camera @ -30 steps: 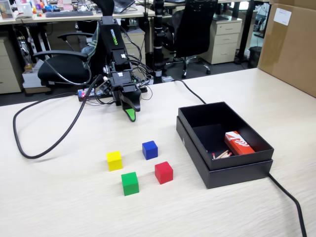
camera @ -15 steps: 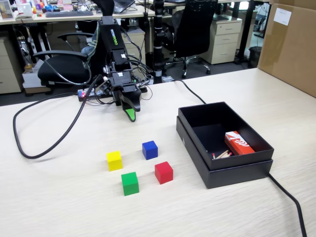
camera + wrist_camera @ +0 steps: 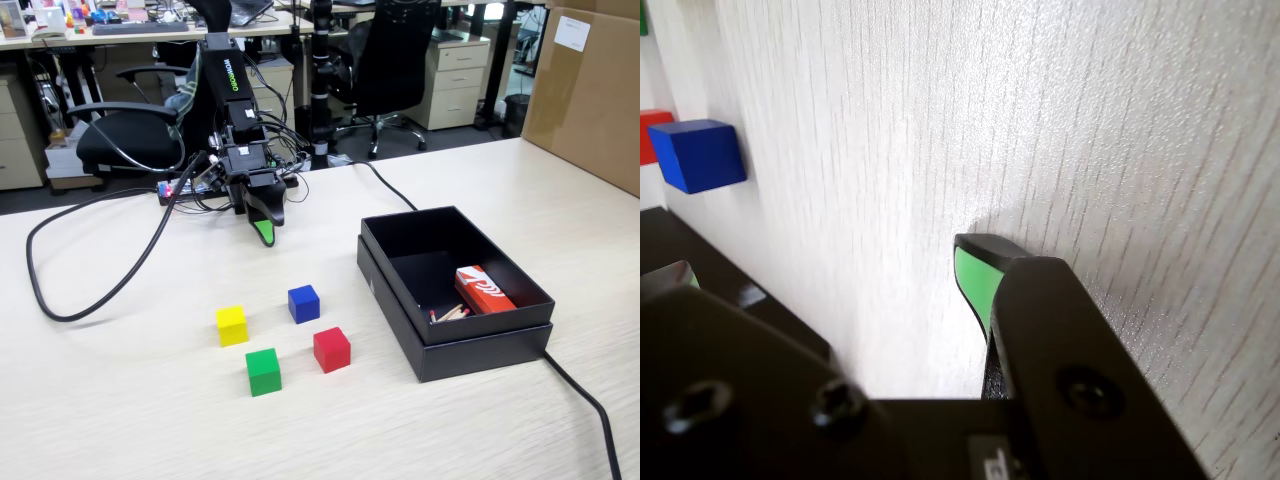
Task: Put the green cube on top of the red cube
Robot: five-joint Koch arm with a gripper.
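Nothing's changing over the last second: the black gripper with the green fingertip (image 3: 264, 232) is still hovering by its base, grip unclear. Small matte green cube (image 3: 263, 371) is sitting beside the small red cube (image 3: 331, 349), unstacked.

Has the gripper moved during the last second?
No. In the fixed view the gripper hangs at the same spot behind the blue cube, and no cube has shifted.

Bright even office light, soft shadows, wrist view foreground blurred
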